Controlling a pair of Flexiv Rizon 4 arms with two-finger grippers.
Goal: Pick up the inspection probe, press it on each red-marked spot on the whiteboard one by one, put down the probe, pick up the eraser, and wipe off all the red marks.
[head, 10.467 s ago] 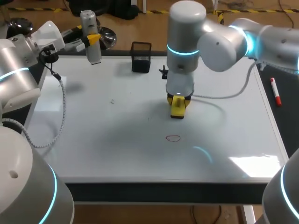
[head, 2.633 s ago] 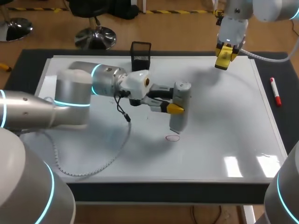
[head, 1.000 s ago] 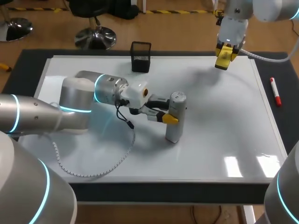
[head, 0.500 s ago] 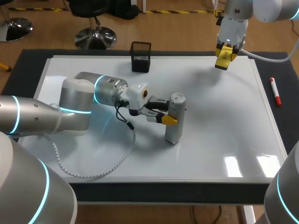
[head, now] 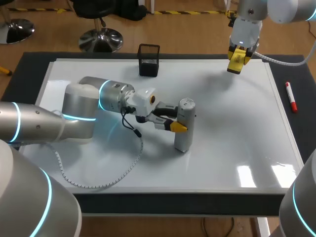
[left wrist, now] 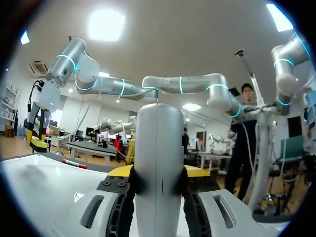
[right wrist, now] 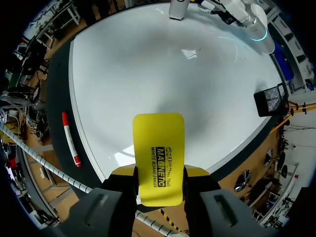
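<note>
Head view: we log our left gripper [head: 178, 126] clamped on the inspection probe [head: 183, 136]. The probe stands upright, base on the whiteboard [head: 237, 138] just 4 o'clock of centre. Our right gripper [head: 237, 63] hangs over the 1 o'clock corner, fingers closed on the yellow eraser [right wrist: 158, 148]. We note a black mesh holder [head: 149, 60] at the 12 o'clock edge and a red marker [head: 291, 97] off-board at 3 o'clock.

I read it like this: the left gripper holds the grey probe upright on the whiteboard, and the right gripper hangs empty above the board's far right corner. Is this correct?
Not quite. The right gripper is not empty: it is shut on the yellow eraser, as the right wrist view shows. The rest is right: the left gripper holds the grey probe upright on the whiteboard.
</note>
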